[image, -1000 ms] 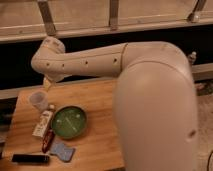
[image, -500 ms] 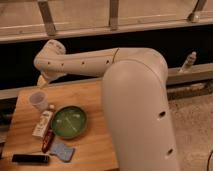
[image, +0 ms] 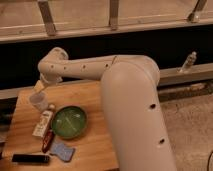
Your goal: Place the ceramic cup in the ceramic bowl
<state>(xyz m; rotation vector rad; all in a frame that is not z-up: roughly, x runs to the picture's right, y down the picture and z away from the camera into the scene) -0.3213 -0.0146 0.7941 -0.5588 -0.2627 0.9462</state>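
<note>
While the green bowl (image: 69, 121) is sitting nearer on the bench (image: 80, 95), the cup (image: 39, 101) is standing upright just beyond it, mouth facing up. The claw (image: 40, 87) is hovering right above it, and I cannot tell its grip.

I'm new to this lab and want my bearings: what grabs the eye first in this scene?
The bulky white robot arm dominates, reaching from the near right across the wooden table. Its claw hangs just above the ceramic cup near the table's far corner. Next comes the green ceramic bowl mid-table, with a pale-capped white carton lying beside it.
</note>
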